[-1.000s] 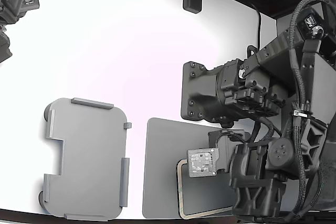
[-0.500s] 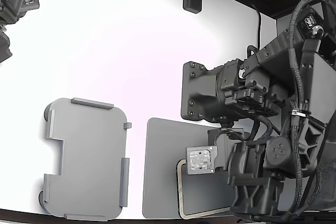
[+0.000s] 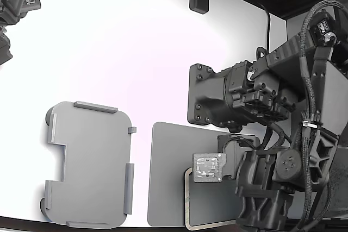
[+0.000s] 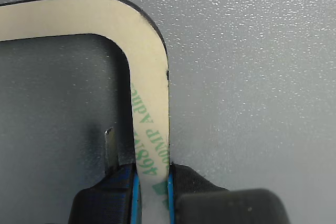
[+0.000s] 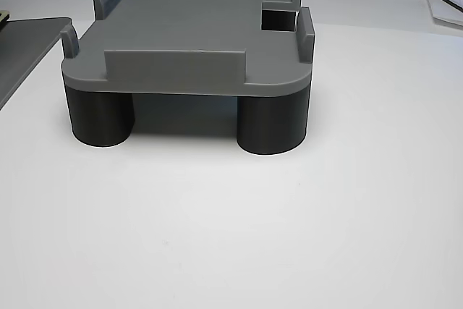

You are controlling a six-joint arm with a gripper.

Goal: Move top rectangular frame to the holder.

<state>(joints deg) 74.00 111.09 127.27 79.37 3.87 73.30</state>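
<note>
The wrist view shows the top rectangular frame (image 4: 144, 51) close up, a cream strip with green print and a rounded corner, lying on the dark grey mat (image 4: 252, 77). My gripper (image 4: 151, 190) is shut on one side of it, with blue-edged fingers (image 4: 195, 187) against both edges of the strip. In the exterior view the frame (image 3: 186, 199) sticks out from under the arm at the bottom. The gripper itself is hidden there by the wrist. The holder (image 3: 87, 161), a light grey plate with edge tabs and a notch, sits apart at the exterior view's left and holds nothing (image 5: 195, 34).
The dark mat (image 3: 166, 172) lies between the holder and the arm. A large black arm body (image 3: 234, 96) stands over the exterior view's right. A second arm's part (image 3: 16, 4) shows top left. The holder stands on dark round legs (image 5: 271, 124).
The wrist has sunk slightly toward the exterior view's bottom edge, and the frame's visible edge has shifted a little with it. The holder has not moved.
</note>
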